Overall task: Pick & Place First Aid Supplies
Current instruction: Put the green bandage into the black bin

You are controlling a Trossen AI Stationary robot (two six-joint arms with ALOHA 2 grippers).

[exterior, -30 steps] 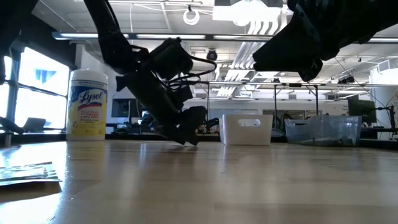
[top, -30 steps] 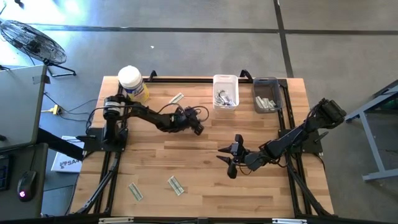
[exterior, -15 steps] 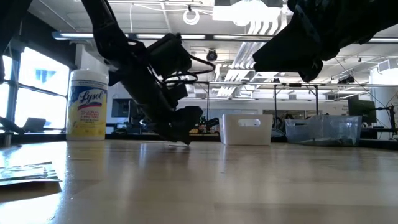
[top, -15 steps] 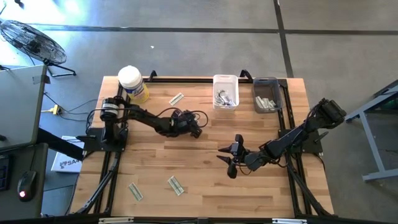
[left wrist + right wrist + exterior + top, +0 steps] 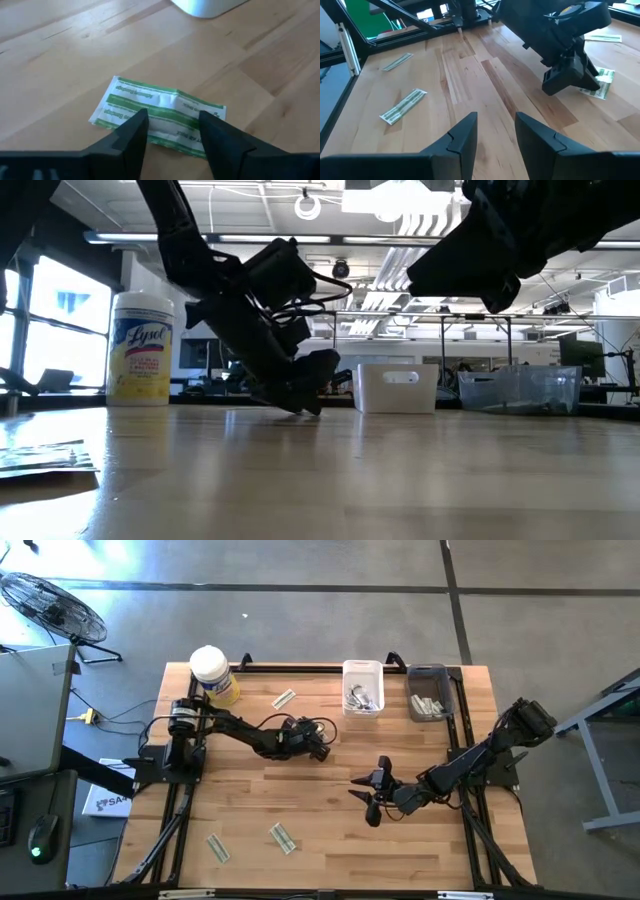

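Lying flat on the bench (image 5: 60, 45), the green-and-white strip packet (image 5: 155, 112) sits between the left gripper (image 5: 170, 132)'s open jaws, which have lowered and narrowed slightly.

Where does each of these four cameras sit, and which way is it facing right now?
High view: above the table, looking straight down; both arms show.
Low view: at tabletop height, looking across toward the white bin; left gripper low over the wood.
Left wrist view: behind its own open fingers, facing a green-striped packet.
Right wrist view: behind the open right gripper, facing the left arm.
Shared: both wrist views show that packet.
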